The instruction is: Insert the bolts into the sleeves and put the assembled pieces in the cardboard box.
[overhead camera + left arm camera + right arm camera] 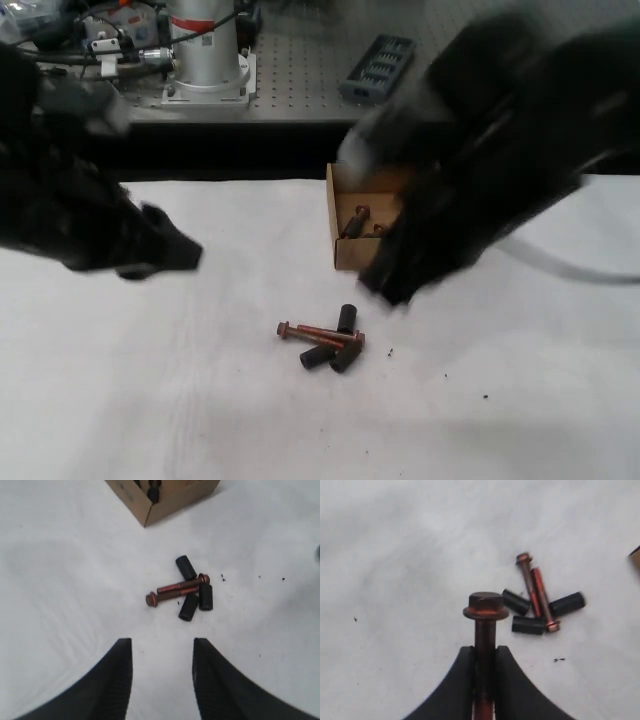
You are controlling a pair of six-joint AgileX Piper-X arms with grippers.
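Now, gripping one bolt point(485, 611) tight in the right jaws, bottom middle of the right wrist view, head poking out. Holding the left jaws about half open, nothing between, above the white counter point(60, 580). Lying in a small touching pile, middle of the high view: two bolts point(318, 331) and three black sleeves point(346, 318). Just up and right of that, the cardboard box point(345, 255).

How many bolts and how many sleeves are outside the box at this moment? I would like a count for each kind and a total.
Bolts: 3 (two lying loose, one in the right gripper)
Sleeves: 3
Total: 6
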